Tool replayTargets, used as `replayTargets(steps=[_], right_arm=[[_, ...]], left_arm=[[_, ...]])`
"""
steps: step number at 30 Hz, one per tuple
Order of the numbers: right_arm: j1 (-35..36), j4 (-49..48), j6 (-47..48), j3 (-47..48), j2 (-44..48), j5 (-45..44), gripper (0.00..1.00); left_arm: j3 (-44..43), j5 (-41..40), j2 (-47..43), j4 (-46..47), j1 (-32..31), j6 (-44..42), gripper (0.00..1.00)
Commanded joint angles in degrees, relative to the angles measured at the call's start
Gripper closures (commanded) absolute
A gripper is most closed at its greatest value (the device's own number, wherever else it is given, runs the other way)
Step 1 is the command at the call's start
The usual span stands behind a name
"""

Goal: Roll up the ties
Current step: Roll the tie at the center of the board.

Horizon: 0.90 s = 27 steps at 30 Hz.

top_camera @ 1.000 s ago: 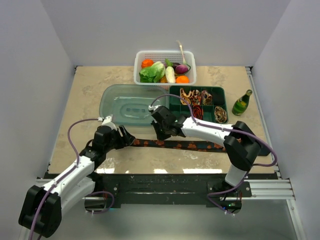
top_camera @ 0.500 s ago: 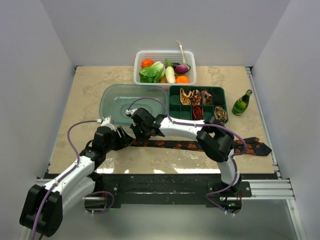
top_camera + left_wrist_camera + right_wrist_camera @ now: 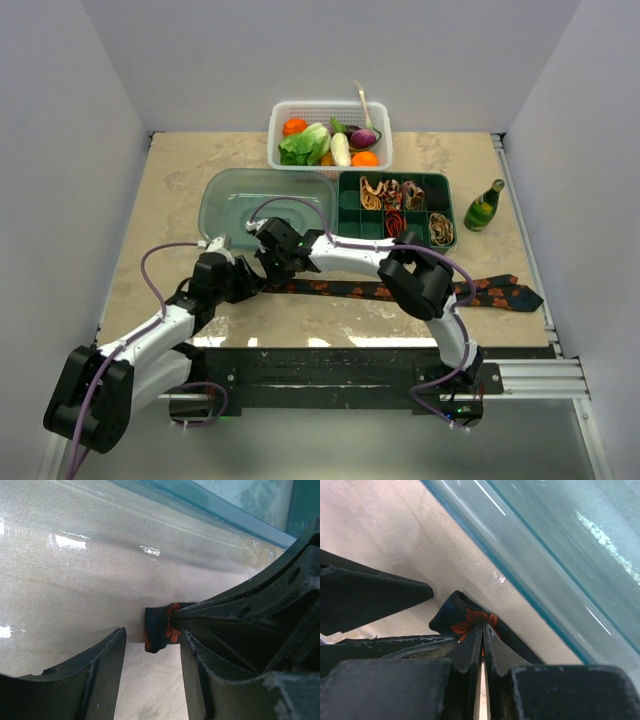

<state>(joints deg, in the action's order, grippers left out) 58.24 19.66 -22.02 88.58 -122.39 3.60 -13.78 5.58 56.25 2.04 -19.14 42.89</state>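
Observation:
A black tie with orange-red motifs lies flat across the near table, its wide pointed tip at the right. My right gripper is shut on the tie's narrow left end; in the right wrist view its fingertips pinch a fold of the tie. My left gripper meets it from the left with its jaws apart. In the left wrist view the tie's folded end sits between the left gripper's fingertips, right at the right-hand one. Several rolled ties fill a green divided box.
A clear teal lid lies just behind both grippers, its edge close to the right fingers. A white basket of vegetables stands at the back. A green bottle stands at the right, next to the box.
My right gripper has moved left to meet the left gripper. The right arm has swung off the tie's wide tip, which now shows. The left jaws have narrowed.

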Motion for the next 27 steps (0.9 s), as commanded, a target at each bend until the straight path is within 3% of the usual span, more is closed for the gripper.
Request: replayTargets(steps=[1, 11, 14, 17, 27], right_arm=[[0.4, 0.5, 0.6, 1.0, -0.4, -0.2, 0.93], [0.2, 0.8, 0.3, 0.8, 1.2, 0.1, 0.93], [0.3, 0.8, 0.5, 1.2, 1.9, 0.6, 0.93], [0.2, 0.4, 0.4, 0.7, 3.2, 0.6, 0.93], [0.1, -9.6, -1.8, -9.9, 10.1, -3.5, 0.95]], left_arm=[[1.4, -0.4, 2.5, 6.7, 0.6, 0.7, 0.53], [4.4, -0.3, 4.6, 14.0, 0.7, 1.6, 0.67], [4.2, -0.7, 4.6, 14.1, 0.6, 1.0, 0.78], [3.4, -0.7, 4.7, 13.1, 0.7, -0.2, 0.98], [-2.1, 0.4, 3.9, 3.0, 0.6, -3.3, 1.0]])
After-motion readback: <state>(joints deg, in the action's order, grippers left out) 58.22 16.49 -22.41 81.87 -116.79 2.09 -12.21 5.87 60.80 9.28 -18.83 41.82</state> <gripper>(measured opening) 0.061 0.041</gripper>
